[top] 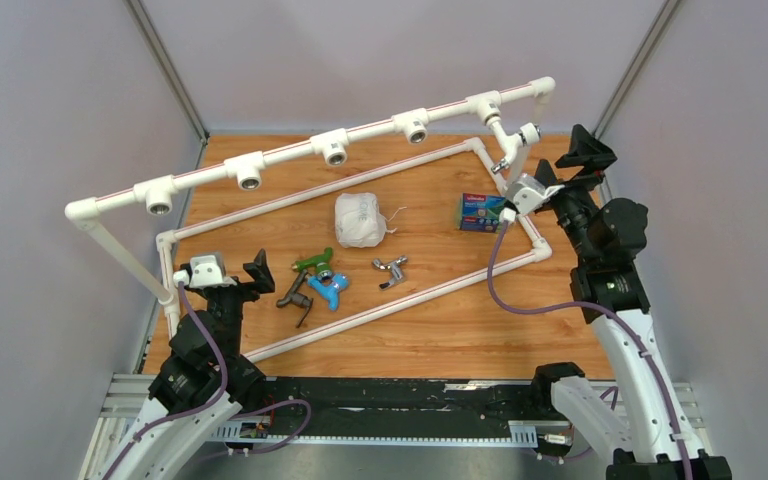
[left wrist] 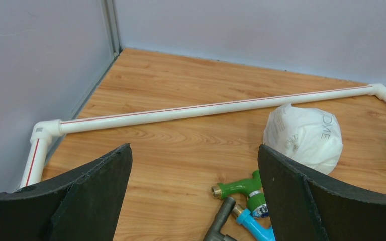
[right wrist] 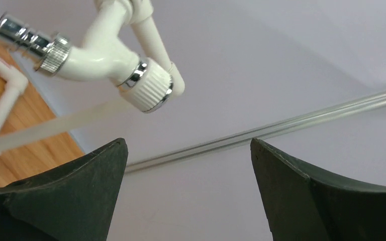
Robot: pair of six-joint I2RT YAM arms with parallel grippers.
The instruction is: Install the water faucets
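Left gripper: fingers wide apart, holding nothing, poised over the table just short of the green faucet, blue faucet and dark grey faucet, which lie clustered. Right gripper: equally wide open and empty, close to the white faucet, which is fitted at the right end of the pipe rack. Only the top view shows the chrome faucet, lying apart on the wood.

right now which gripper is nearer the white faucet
Right. The right gripper hangs open beside the white faucet; the left gripper is far off on the other side.
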